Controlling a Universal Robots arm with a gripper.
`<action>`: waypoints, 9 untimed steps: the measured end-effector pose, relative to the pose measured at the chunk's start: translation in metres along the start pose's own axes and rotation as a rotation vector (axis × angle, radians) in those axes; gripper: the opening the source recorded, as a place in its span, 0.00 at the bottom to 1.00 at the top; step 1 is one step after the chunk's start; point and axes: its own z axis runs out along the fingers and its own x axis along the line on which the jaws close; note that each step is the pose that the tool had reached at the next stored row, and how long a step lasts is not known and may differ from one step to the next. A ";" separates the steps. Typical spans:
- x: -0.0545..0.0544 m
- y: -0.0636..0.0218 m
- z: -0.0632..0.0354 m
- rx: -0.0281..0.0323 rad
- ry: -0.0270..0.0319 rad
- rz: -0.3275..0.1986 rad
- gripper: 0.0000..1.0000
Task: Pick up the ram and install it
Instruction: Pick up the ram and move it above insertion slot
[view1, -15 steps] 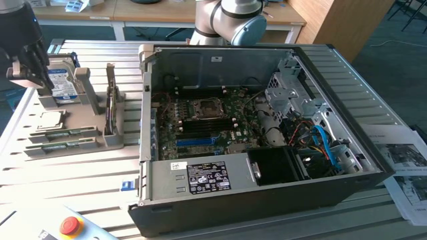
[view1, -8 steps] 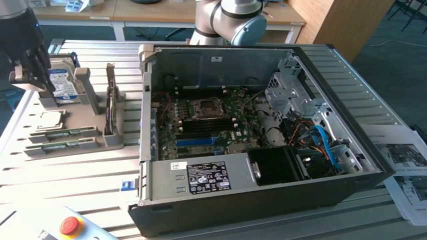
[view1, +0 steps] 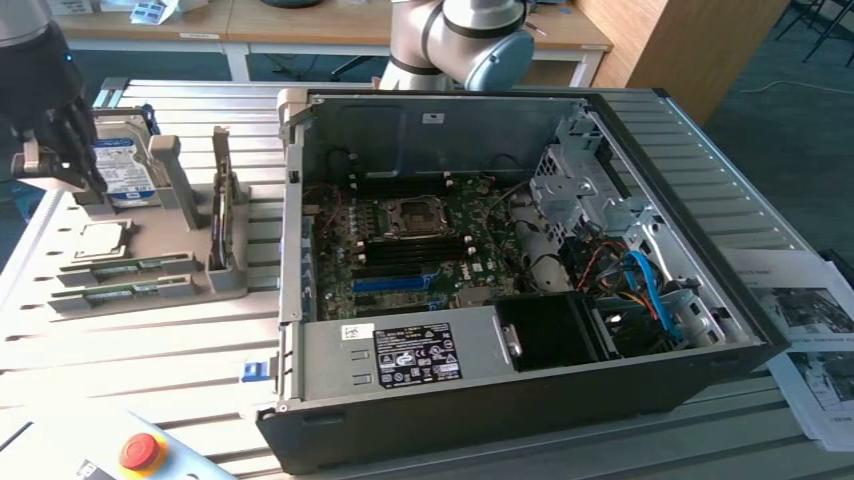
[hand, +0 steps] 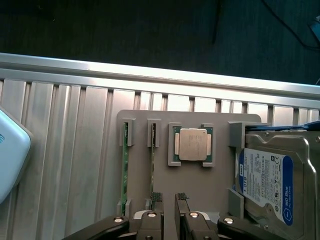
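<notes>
Two green ram sticks (view1: 127, 268) (view1: 118, 293) lie edge-up in slots of a grey holder (view1: 160, 250) at the exterior view's left. In the wrist view they are thin green strips (hand: 124, 170) (hand: 152, 160). My gripper (view1: 70, 172) hangs above the holder, near the hard drive. Its dark fingertips (hand: 157, 210) stand a small gap apart, and my gripper (hand: 169, 202) is open with only the grey holder (hand: 165, 180) showing between them. Both fingertips are still well above the ram strips.
A silver CPU (hand: 193, 145) and a blue-labelled hard drive (hand: 270, 185) also sit in the holder. The open computer case (view1: 534, 400) shows its motherboard (view1: 414, 240) with dark and blue slots. A red stop button (view1: 140, 450) sits in front, papers (view1: 814, 320) at the right.
</notes>
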 end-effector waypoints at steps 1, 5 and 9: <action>0.002 0.0001 0.0000 -0.0001 0.0000 0.000 0.24; 0.011 0.0007 -0.0002 -0.0003 -0.0001 0.000 0.24; 0.020 0.0012 -0.0004 -0.0008 0.0000 0.000 0.24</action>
